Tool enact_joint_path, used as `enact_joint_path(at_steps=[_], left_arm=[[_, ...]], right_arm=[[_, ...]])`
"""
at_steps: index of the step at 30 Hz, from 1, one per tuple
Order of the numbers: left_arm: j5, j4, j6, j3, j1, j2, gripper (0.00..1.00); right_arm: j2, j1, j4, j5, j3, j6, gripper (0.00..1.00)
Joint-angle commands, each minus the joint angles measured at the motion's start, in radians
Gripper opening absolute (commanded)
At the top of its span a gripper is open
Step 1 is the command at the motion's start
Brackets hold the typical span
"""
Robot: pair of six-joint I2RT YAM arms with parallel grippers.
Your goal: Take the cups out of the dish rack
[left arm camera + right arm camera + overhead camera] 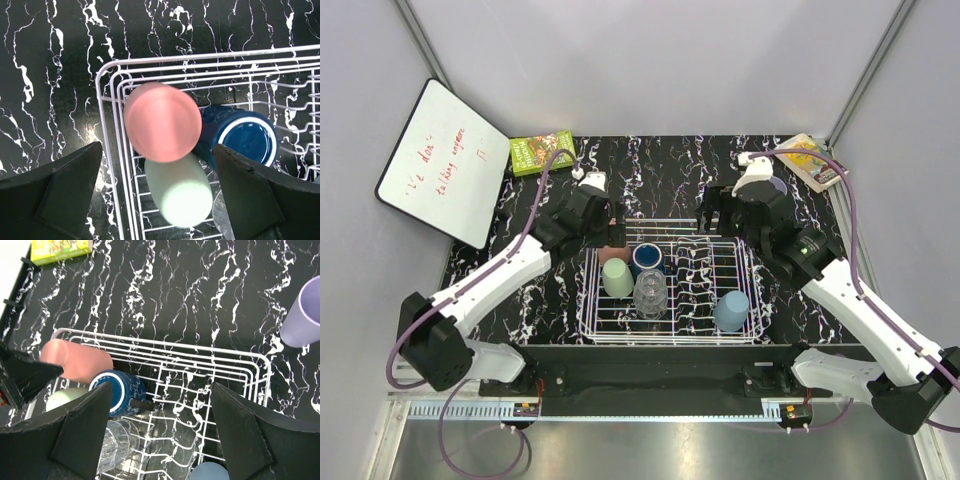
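From above, the left pincer [608, 232] hangs wide over the far left corner of the dish rack [670, 339], and the right pincer [723, 222], also wide and empty, hangs over its far right rim. The left wrist view suggests why: the salmon-pink cup [161, 121], base towards the camera, sits untouched directly beneath the spread fingers [65, 195], with the pale green cup [180, 190] just nearer and the dark blue cup [247, 137] to its right, so it looks next to be lifted. In the right wrist view mostly bare wires lie between that pincer's fingers, while the lavender cup [304, 315] stands on the bench [200, 290] beyond and right of it, outside the rack, probably already unloaded.
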Motion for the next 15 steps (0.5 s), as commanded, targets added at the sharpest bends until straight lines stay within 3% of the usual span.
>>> enact_joint_path(at_steps=[1,11,12,15], left_arm=[[-0.010,0.030,0.002,0.074,-0.003,0.054,0.97],[-0.015,0.047,0.005,0.095,-0.003,0.143,0.95],[-0.016,0.047,0.004,0.093,-0.003,0.144,0.93],[-0.022,0.050,0.010,0.090,-0.003,0.135,0.70]], right_arm=[[-0.031,0.003,0.046,-0.010,-0.017,0.019,0.88],[-0.031,0.004,0.066,-0.010,-0.044,0.016,0.88],[-0.029,0.004,0.067,-0.010,-0.046,0.014,0.88],[-0.029,0.004,0.073,-0.007,-0.052,0.016,0.88]])
